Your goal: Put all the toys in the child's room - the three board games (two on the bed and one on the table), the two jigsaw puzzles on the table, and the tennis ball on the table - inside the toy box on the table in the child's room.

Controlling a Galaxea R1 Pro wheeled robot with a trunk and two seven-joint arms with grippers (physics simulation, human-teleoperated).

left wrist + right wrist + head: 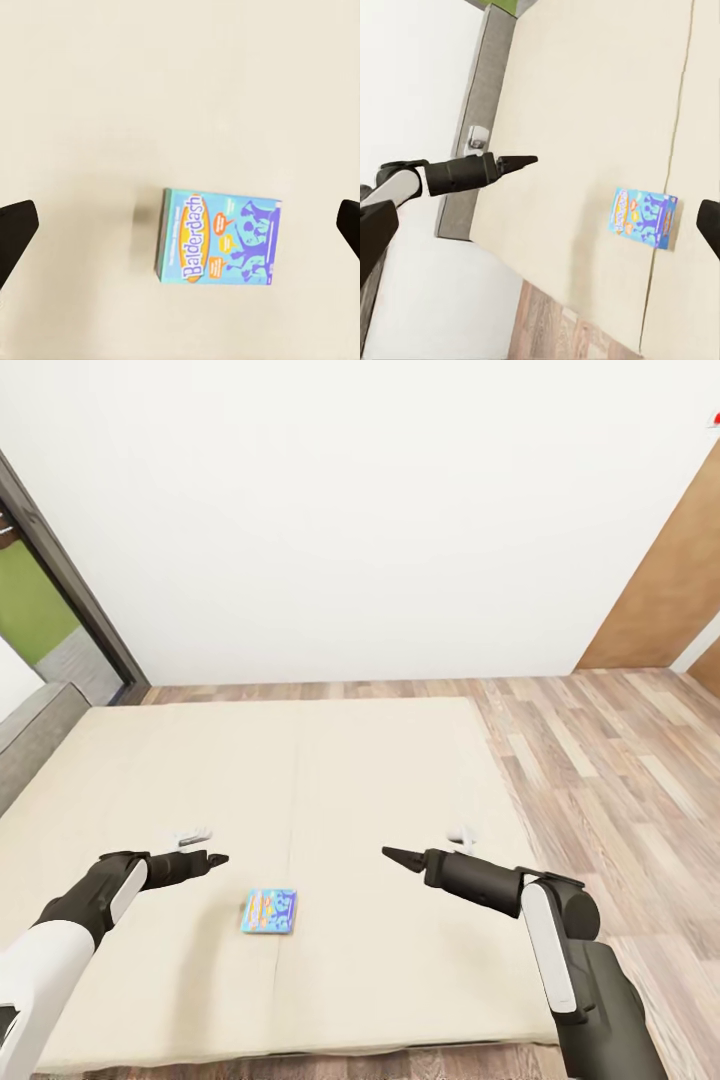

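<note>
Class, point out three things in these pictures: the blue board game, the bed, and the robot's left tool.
Balderdash board game (217,246), left wrist view: middle of the printed lid.
bed (330,780), head view: bare cream cover, beyond the game.
left tool (218,858), head view: tip of its dark fingers.

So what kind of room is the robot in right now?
Most likely a bedroom. There is a big bed with a plain cream cover and a low grey headboard. A blue board game lies flat on the bed, and around it are white walls and a wood-plank floor.
</note>
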